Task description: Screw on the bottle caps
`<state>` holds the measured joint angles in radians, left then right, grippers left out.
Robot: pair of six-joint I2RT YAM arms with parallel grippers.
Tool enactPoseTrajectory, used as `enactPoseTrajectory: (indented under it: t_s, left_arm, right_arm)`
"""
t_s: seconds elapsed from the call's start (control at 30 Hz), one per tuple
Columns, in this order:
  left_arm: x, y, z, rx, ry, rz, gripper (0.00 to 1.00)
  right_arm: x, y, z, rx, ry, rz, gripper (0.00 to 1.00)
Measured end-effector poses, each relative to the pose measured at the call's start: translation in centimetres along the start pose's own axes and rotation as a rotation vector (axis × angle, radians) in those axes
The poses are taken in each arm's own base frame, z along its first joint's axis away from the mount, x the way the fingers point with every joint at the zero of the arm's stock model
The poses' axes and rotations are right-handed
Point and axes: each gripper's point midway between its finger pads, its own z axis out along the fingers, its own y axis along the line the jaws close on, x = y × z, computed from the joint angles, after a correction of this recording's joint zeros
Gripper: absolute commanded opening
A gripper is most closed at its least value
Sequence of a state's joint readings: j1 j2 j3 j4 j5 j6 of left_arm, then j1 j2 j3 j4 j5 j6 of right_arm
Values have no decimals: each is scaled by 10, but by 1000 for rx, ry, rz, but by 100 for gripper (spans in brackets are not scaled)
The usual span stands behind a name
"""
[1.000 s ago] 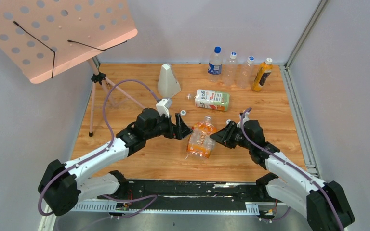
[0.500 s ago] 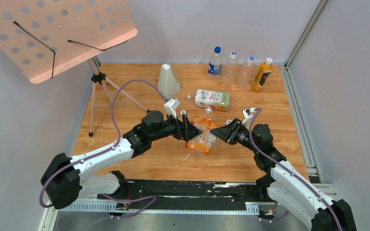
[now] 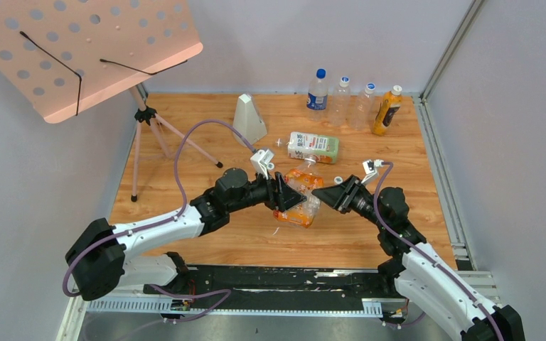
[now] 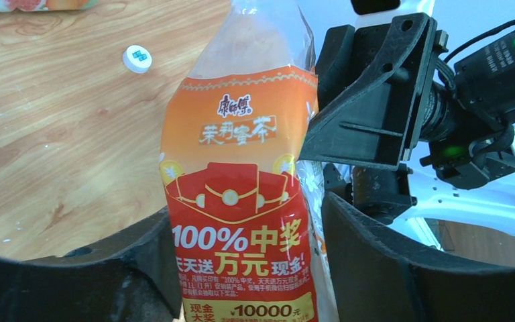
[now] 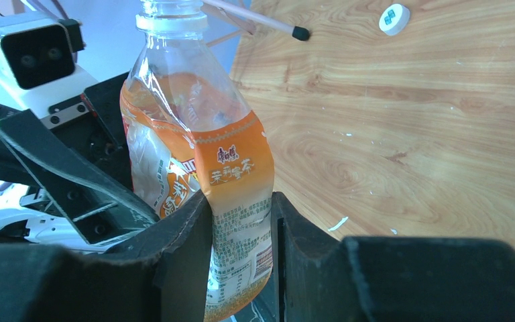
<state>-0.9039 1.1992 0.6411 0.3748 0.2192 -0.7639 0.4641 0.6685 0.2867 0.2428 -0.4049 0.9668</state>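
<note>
Getting a grip on the small bottle (image 4: pixel 238 201) from both sides: left tool (image 3: pixel 289 197) is closing on the lower label, and right tool (image 3: pixel 318 193) is clamped, squashing the body inward in its wrist view. The bottle is held tilted between the arms, near-centre of the surface (image 3: pixel 412 163); can't tell if its base touches. The neck is bare, so no cap is on. Judged progress: early, with the bottle only steadied and cap pick-up and both screwings left. Right cap (image 3: pixel 337 180) lies loose just beyond the right tool. Left cap (image 5: pixel 393 19) shows in the right wrist view, near the stand leg (image 5: pixel 300 31), and in the top view beside the left tool. The open mouth shows only in the right wrist view, since the left wrist view crops it. Farther back, big bottle (image 3: pixel 313 147) lies on its side, its neck too small to judge.
</note>
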Motion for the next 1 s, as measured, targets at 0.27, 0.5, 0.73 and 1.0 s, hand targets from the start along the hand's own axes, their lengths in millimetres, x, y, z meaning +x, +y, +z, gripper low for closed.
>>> enactPoseTrajectory:
  t_s: [0.27,0.5,0.73,1.0]
  left_arm:
    - [-5,-4,1,10,-24,1,47]
    - [-8,-2,-12,-11,-45,81,36]
    - [-40,-8,-52,-58,-159,299,36]
    - [-66,-18,-102,-86,-258,571,41]
  right_arm:
    - [-3,5,-3,-15,-19,-22,27]
    - [-2,4,-8,3,-14,-68,75]
    - [-28,-1,-11,165,-61,-151,91]
    - [-71,-39,-2,546,-72,-196,91]
